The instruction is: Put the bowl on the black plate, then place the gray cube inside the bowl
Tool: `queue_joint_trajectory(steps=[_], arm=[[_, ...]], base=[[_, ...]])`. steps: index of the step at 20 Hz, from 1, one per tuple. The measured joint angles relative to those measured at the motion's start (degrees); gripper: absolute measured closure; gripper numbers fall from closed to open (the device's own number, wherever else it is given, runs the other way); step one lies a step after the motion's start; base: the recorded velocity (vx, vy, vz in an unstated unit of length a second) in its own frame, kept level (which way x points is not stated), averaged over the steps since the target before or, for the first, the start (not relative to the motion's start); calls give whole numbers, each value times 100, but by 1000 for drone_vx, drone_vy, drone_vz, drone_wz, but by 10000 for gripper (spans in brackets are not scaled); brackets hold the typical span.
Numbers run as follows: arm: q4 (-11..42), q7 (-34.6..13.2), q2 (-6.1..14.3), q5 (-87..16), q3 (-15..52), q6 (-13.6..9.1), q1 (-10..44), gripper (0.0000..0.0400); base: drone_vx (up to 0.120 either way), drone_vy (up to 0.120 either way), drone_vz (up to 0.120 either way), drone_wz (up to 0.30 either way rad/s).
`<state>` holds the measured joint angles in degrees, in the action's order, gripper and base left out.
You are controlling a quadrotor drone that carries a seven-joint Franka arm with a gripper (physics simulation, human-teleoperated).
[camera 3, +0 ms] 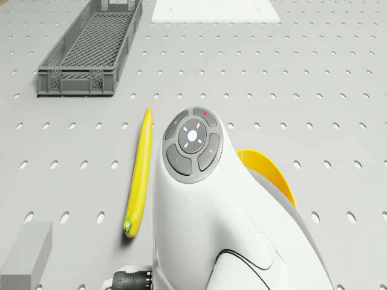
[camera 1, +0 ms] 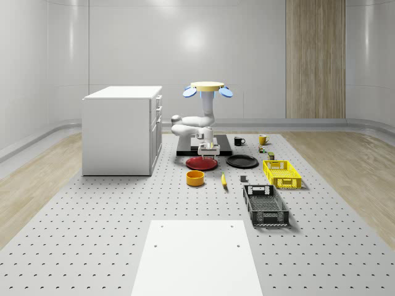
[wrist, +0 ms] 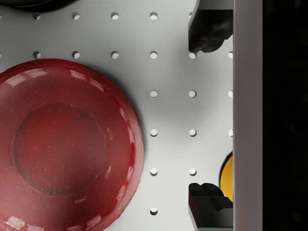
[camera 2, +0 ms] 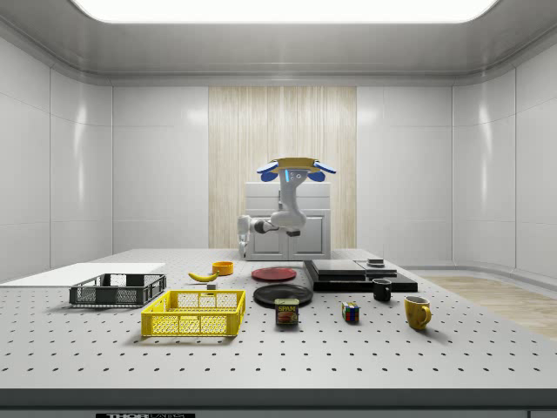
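A yellow bowl (camera 1: 195, 177) sits on the perforated floor, near the red plate (camera 1: 202, 163) on its camera side; the drone view has the bowl (camera 3: 270, 176) partly behind my arm (camera 3: 205, 199). To the red plate's right in the whole-scene view lies the black plate (camera 1: 242, 161). The small gray cube (camera 1: 244, 179) rests near a banana (camera 1: 223, 179). The drone (camera 1: 207, 87) hovers above the black platform's front edge. My gripper (camera 1: 208, 148) hangs high above the floor between the red plate and the bowl. In the wrist view the gripper (wrist: 208, 118) is open over bare floor beside the red plate (wrist: 67, 144).
A white cabinet (camera 1: 123, 129) stands at the whole-scene view's left, with a black platform (camera 1: 185, 150) behind the plates. A yellow basket (camera 1: 282, 173) and a dark crate (camera 1: 265, 205) lie to the right, with two mugs (camera 1: 239, 141) behind. A white pad (camera 1: 197, 256) lies in front.
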<state>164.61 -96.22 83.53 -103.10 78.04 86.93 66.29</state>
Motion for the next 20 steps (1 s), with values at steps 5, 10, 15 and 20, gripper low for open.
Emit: queue_joint_trajectory(steps=[5,10,15,20], arm=[[-2,-10,55,23,9,52,12,0],[-5,-20,107,44,17,100,24,0],[-7,-28,155,64,25,145,35,0],[-9,-36,200,83,32,187,45,0]], base=[[120,0,0,0],[120,0,0,0],[120,0,0,0],[120,0,0,0]])
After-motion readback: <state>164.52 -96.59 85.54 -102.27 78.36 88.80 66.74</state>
